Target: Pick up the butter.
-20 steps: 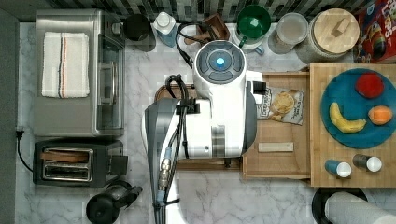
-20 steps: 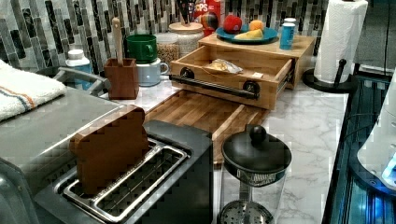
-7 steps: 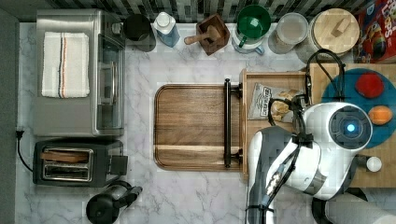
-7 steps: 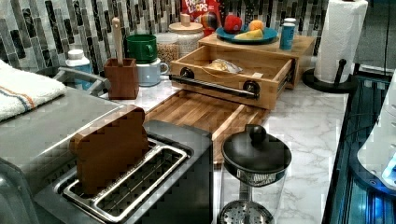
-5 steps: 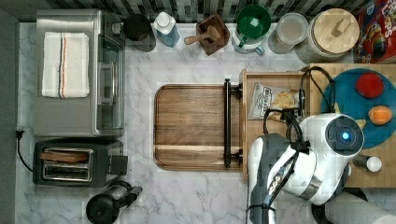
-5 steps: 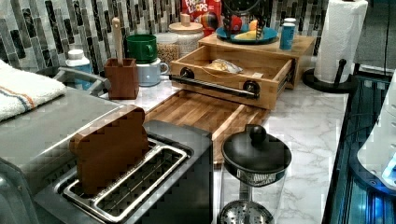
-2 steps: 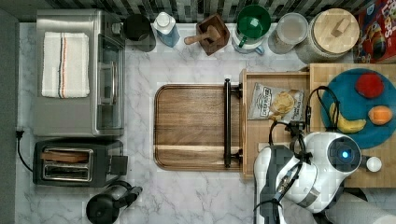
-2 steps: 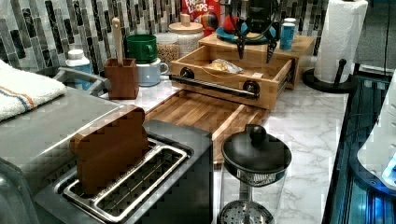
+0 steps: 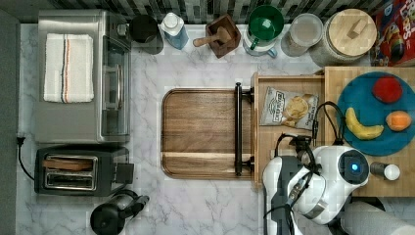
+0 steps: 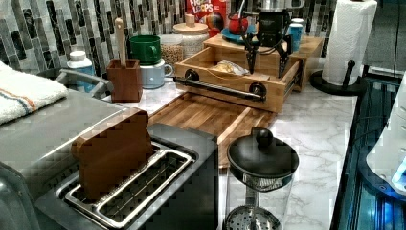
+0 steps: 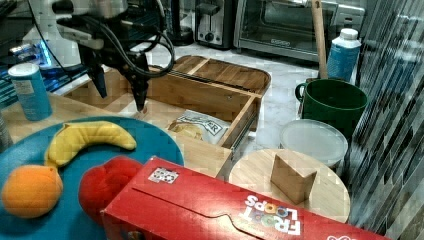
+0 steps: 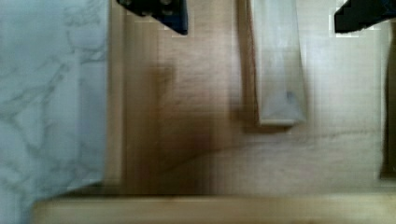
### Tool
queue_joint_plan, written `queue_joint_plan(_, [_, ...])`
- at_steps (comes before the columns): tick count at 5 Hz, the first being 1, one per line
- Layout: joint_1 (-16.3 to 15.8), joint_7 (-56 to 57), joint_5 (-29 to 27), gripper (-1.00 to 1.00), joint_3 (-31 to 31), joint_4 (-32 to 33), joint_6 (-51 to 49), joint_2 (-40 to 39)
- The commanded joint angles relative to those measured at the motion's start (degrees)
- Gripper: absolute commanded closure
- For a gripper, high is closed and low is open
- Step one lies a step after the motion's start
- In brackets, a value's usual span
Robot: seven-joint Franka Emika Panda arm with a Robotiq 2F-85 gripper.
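The arm has swung from over the board to the open drawer [image 9: 288, 142], and its gripper [image 10: 268, 51] now hangs wide open, holding nothing, above the butter [image 12: 275, 60] on the drawer floor, so descent looks next.

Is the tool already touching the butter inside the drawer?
Apart. In the wrist view the two fingertips stand wide open, and bare drawer wood shows between each of them and the butter.
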State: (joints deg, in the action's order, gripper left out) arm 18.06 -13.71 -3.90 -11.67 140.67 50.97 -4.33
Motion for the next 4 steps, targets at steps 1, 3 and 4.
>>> queue_joint_plan(1, [-0.1, 3.9, -2.6, -1.00, 1.8, 2.3, 8.6, -0.5])
queue_joint_plan(3, [-0.5, 0.8, 0.5, 1.00, 1.0, 2.4, 8.3, 0.3])
queue_joint_plan(4, [-0.3, 0.4, 1.2, 1.00, 0.9, 2.2, 7.1, 1.4])
